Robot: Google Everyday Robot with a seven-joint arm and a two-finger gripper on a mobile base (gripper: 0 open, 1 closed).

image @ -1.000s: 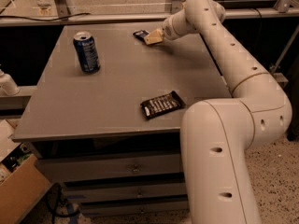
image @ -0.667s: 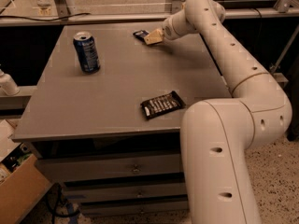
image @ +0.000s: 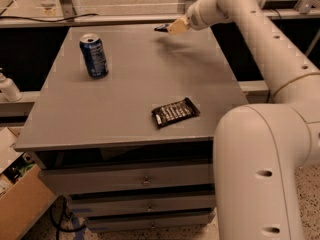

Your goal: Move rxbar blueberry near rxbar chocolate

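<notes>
Grey counter (image: 125,84) carries 1 black rxbar chocolate (image: 175,112) near its front right edge and 1 blue soda can (image: 94,56) towards the back left. By the far edge, the end effector (image: 173,27) releases the dark rxbar blueberry (image: 160,28), well apart from the rxbar chocolate.

We found the tool (image: 170,28) releasing the rxbar blueberry (image: 160,28) above the table's (image: 125,86) far edge; rxbar chocolate (image: 175,112) lay front right, can (image: 94,56) back left.
</notes>
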